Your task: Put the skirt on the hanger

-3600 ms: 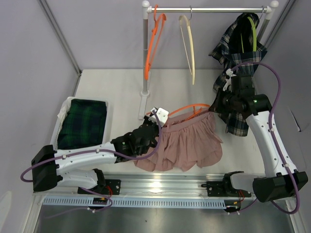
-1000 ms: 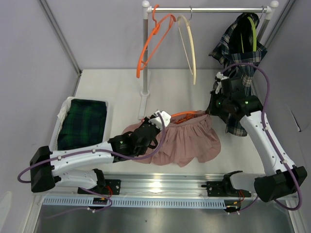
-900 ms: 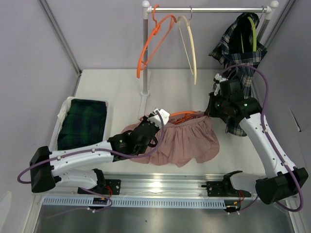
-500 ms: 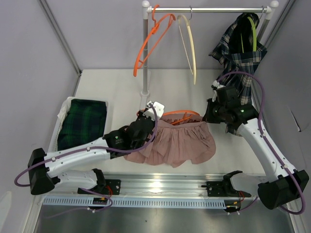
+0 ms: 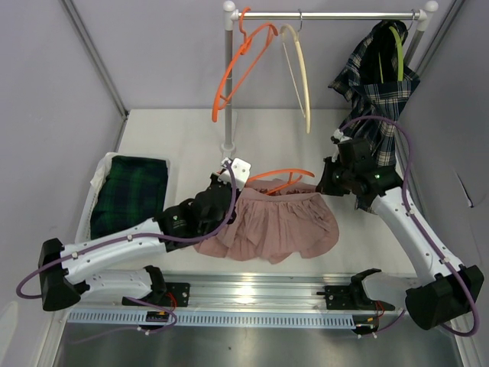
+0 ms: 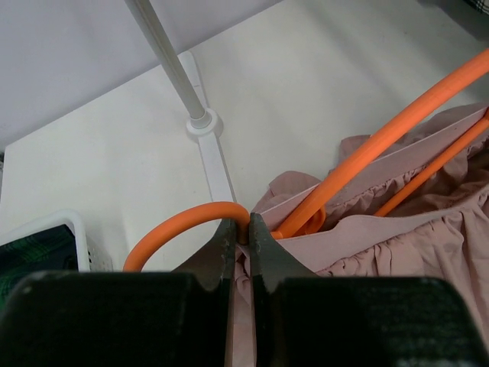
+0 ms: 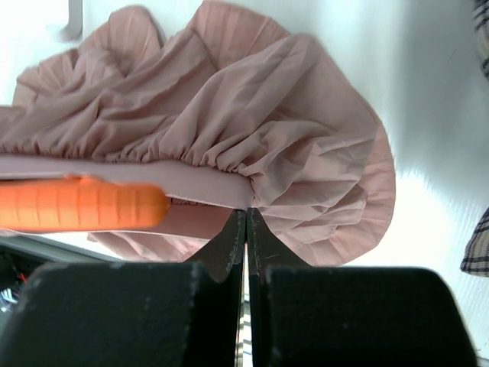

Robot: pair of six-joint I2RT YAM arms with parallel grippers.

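**A:** Any containers on the near side?

**B:** One. A white basket [image 5: 98,180] sits at about 8 o'clock on the worktop [image 5: 176,138]. It holds a folded green tartan cloth [image 5: 130,195] and nothing else that I can see.

**A:** And the pink skirt [image 5: 283,225]?

**B:** It lies near the middle of the worktop, slightly towards 6 o'clock. Its hem fans out towards the arms' bases and the gathered waistband runs along its far edge.

**A:** Where are the pincers relative to it?

**B:** The left pincer [image 6: 241,225] is at the skirt's 10 o'clock corner. It is clenched, with the hook of the orange hanger between its fingers. The hook curls right up to the fingertips [image 6: 228,229]. The right pincer [image 7: 244,218] is at the skirt's 2 o'clock corner, clamped tight on the end of the waistband.

**A:** And the rest of the hanger?

**B:** It runs along the waistband between the two pincers. One end shows just beside the right pincer.

**A:** What is further back?

**B:** A white post [image 5: 227,84] stands at 12 o'clock and carries a rail [image 5: 328,14]. A second orange hanger [image 5: 241,69] and a cream hanger [image 5: 298,76] hang from the rail. Towards 1 o'clock a checked garment [image 5: 378,80] hangs on a green hanger [image 5: 397,50].
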